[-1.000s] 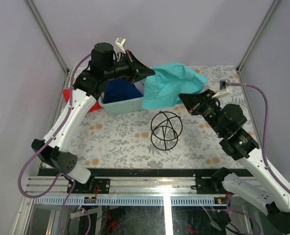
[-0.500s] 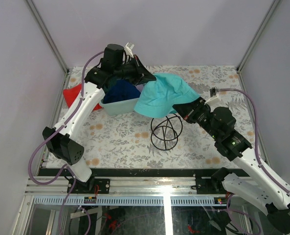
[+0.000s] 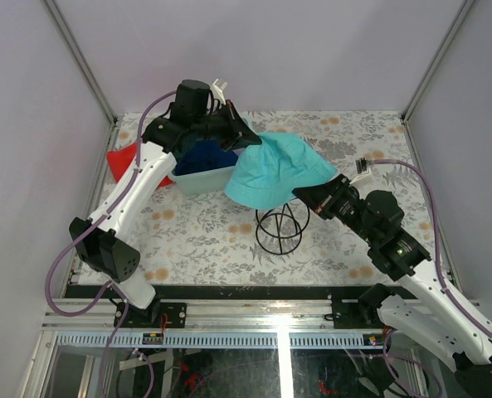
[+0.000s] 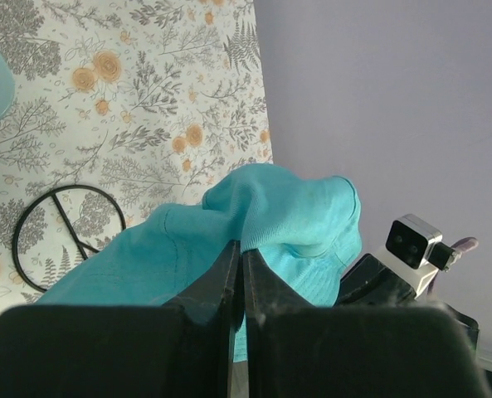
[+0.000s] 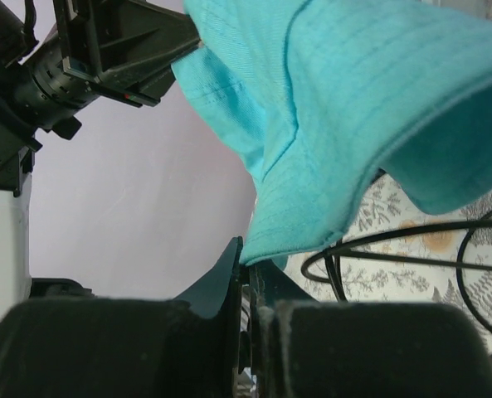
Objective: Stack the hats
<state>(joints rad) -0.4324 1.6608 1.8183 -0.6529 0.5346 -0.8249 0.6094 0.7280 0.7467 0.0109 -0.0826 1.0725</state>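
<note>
Shifted nearer than before, the teal hat [image 3: 275,170] hangs between our left gripper [image 3: 252,137] and right gripper [image 3: 299,192], the left clamped on its crown, the right on its brim; we should centre its crown over the wire stand [image 3: 281,230] beneath before releasing.

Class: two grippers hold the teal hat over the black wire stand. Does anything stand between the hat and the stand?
Nothing visible does. The teal hat, pinched by the left gripper and right gripper, hangs over the wire stand with only air between them. The bin sits off to the left.
</note>
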